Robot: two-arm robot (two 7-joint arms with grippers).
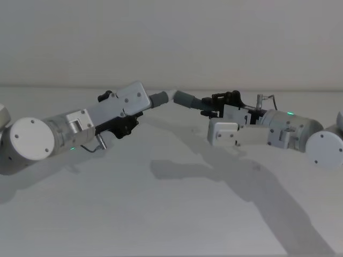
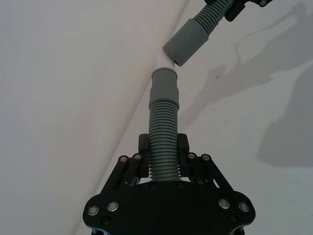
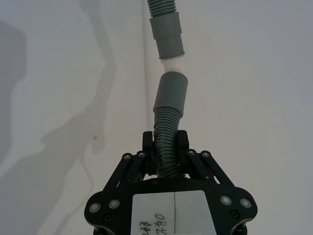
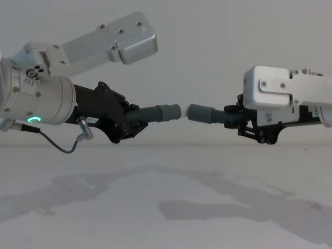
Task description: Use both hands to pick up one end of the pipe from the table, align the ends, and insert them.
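Both pieces of the pipe are held in the air above the white table (image 1: 171, 214). My left gripper (image 2: 164, 144) is shut on the ribbed part of one piece (image 2: 163, 132). That piece's cuff (image 2: 165, 85) ends in a pale whitish tip (image 2: 167, 61). My right gripper (image 3: 165, 142) is shut on the other ribbed piece (image 3: 165, 129), whose wider cuff (image 3: 171, 93) faces the tip. In the chest view the left gripper (image 4: 122, 123) and the right gripper (image 4: 241, 123) face each other, and the tip (image 4: 184, 111) meets the mouth of the right cuff (image 4: 199, 113). The two ends stand at a slight angle.
The table's far edge meets a plain pale wall behind the arms. Shadows of both arms fall on the table in front. A thin grey cable (image 4: 59, 144) loops under the left wrist beside its green ring light (image 4: 33, 119).
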